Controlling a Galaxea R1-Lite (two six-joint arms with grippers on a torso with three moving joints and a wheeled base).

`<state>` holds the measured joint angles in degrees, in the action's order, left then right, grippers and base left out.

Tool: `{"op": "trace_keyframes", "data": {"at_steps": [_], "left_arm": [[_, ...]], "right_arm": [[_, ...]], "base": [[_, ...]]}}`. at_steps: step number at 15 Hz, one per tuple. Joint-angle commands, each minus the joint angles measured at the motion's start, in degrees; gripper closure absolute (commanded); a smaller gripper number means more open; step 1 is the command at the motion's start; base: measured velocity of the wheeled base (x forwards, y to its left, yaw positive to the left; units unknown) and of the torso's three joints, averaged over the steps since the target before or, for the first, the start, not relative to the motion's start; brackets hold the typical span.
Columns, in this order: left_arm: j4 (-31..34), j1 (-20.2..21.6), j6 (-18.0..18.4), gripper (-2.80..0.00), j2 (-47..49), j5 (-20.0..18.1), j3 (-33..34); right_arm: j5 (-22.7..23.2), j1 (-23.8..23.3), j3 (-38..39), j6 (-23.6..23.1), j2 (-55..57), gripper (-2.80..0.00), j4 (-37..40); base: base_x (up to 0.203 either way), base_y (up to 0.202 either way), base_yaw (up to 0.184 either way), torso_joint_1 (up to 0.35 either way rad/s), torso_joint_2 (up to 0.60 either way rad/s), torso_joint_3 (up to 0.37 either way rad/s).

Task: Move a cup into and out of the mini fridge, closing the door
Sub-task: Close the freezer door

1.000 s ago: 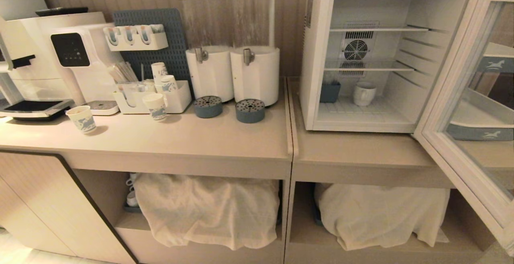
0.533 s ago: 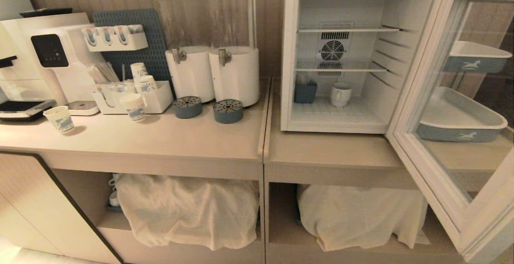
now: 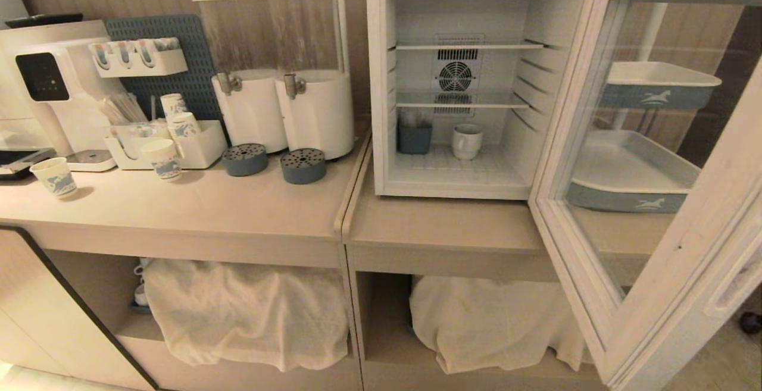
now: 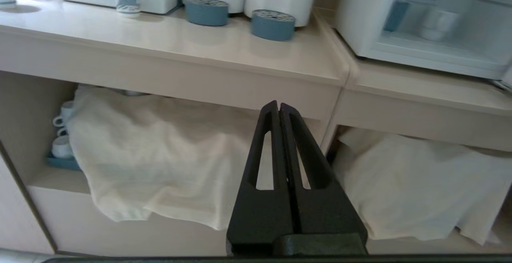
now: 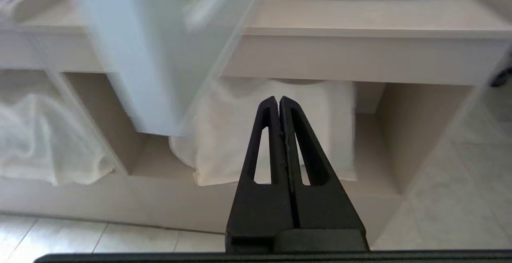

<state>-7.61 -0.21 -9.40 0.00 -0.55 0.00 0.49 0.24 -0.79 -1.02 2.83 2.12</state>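
Both grippers are pinched fully closed and carrying nothing: left gripper (image 4: 279, 105) hangs low in front of the cloth-covered lower shelf, right gripper (image 5: 279, 99) likewise, further along under the counter (image 3: 238, 206). Neither shows in the head view.

Your cup (image 3: 467, 141) sits upright on the floor of the mini fridge (image 3: 381, 81), toward the back, just beside a small blue container (image 3: 415, 138) and under the lower glass shelf (image 3: 461, 104). The door (image 3: 649, 248) is swung wide open, sticking out on your right side.

Risks, as I judge them:
- Right arm raised from where it hangs could clip the door's frame or glass; go around its edge.
- You need the jaws open before entering; closed fingers would just shove the cup backward.
- Low clearance under the glass shelf: lifting too high hits it.
- Blue container is close, so a wide approach could knock it.
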Motion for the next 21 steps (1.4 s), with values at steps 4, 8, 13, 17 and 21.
{"op": "trace_keyframes", "data": {"at_steps": [4,8,13,17,21], "left_arm": [[0.0,0.0,-0.1,0.00,-0.3,0.0,2.3],[0.0,0.0,0.0,0.00,-0.3,0.0,2.3],[0.0,0.0,0.0,0.00,-0.3,0.0,2.3],[0.0,0.0,-0.1,0.00,-0.3,0.0,2.3],[0.0,0.0,0.0,0.00,-0.3,0.0,2.3]], "right_arm": [[0.0,0.0,0.0,0.0,0.1,0.00,0.0],[-0.2,0.0,-0.2,1.0,-0.8,0.00,0.1],[0.0,0.0,-22.4,2.3,-0.7,0.00,9.9],[1.6,5.1,-45.0,11.7,13.8,0.00,21.9],[-3.7,30.8,-48.5,21.6,17.1,0.00,32.7]], "base": [[0.000,-0.041,-0.001,0.001,0.00,0.000],[0.000,0.000,0.000,0.000,0.00,0.000],[0.000,0.000,0.000,0.000,0.00,0.000],[0.000,0.000,0.000,0.000,0.00,0.000],[0.000,0.000,0.000,0.000,0.00,0.000]]}}
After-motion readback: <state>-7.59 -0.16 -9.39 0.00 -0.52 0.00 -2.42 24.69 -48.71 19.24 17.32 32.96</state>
